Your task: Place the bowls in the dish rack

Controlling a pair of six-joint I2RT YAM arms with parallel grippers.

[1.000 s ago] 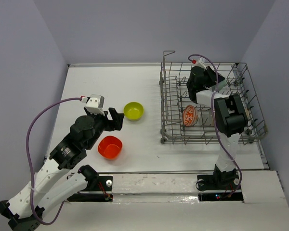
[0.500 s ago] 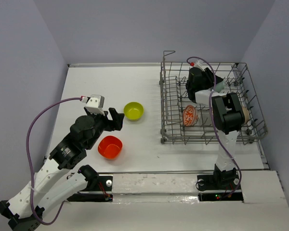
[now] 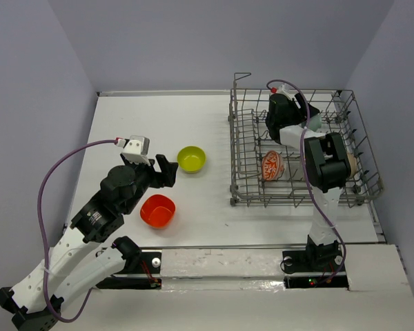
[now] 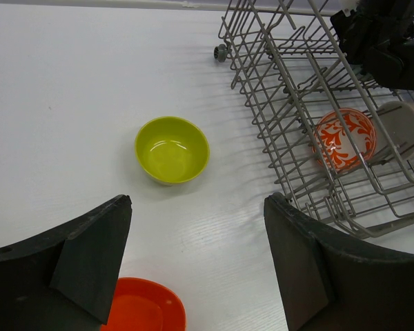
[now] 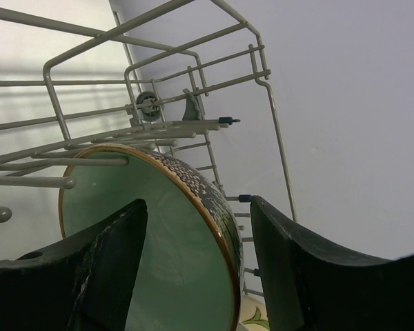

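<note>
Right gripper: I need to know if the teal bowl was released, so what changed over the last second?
The right gripper spread its jaws off the teal bowl, which stands on edge in the dish rack, and its arm edged left. The left gripper, lime bowl, orange-red bowl and patterned bowl stayed put.

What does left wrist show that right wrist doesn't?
Left wrist only: lime-yellow bowl and orange-red bowl outside the dish rack, red-patterned bowl and cream bowl inside it, open left gripper. Right wrist only: teal bowl on edge among the tines, between the open fingers of the right gripper. Both: the dish rack's grey wire.
</note>
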